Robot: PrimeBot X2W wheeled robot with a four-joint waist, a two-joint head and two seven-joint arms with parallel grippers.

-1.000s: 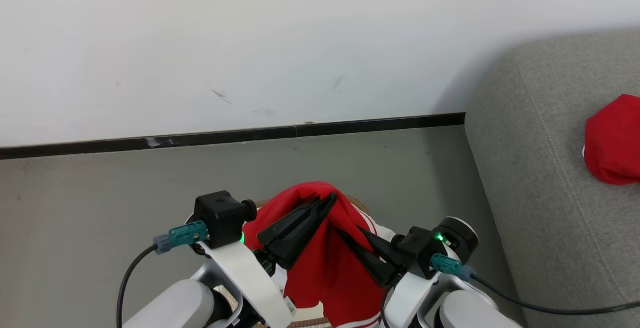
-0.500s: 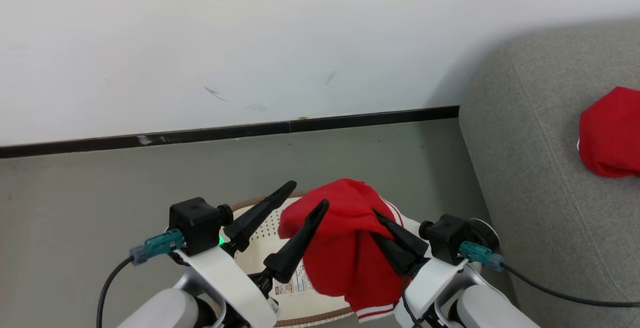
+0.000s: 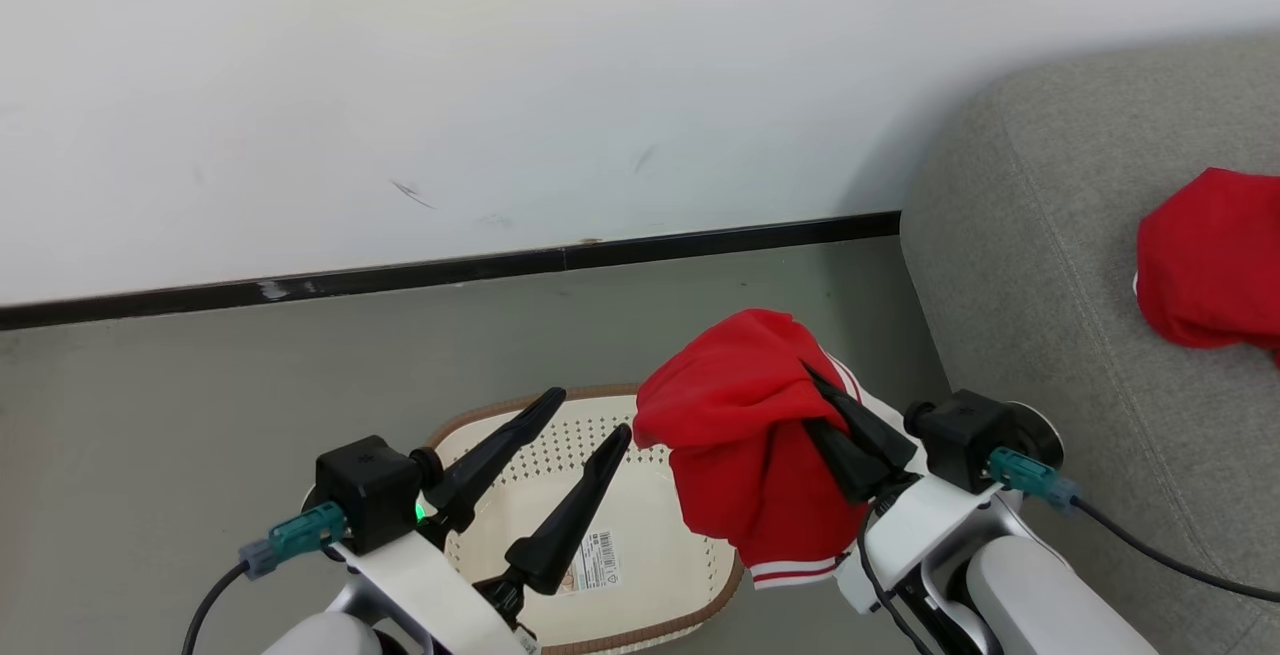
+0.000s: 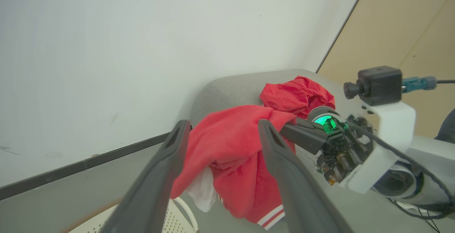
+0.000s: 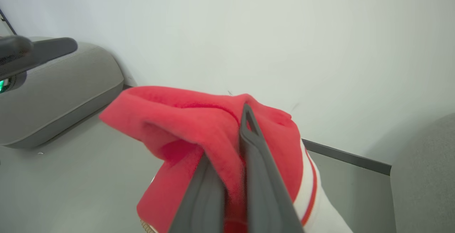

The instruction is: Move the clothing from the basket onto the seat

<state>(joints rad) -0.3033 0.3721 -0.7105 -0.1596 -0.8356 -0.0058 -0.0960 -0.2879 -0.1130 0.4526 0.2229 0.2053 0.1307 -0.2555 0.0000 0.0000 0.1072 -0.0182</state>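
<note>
We cannot read the label (image 3: 597,560) under the left gripper (image 3: 588,413)'s jaws; the red garment (image 3: 745,455) clamped in the right gripper (image 3: 812,375)'s jaws hides the basket (image 3: 655,545)'s wall there.

A red garment (image 3: 745,440) with a striped hem hangs bunched above the cream basket's (image 3: 660,565) right side; another red garment (image 3: 1205,260) lies on the grey seat (image 3: 1050,335).

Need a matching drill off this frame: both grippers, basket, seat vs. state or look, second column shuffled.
1 left gripper
2 right gripper
3 basket
4 seat

a shut on the striped-hem red garment
b open, above the basket
c second red garment lies on it
d cream, brown rim

Pairs: 1-b, 2-a, 3-d, 4-c
</note>
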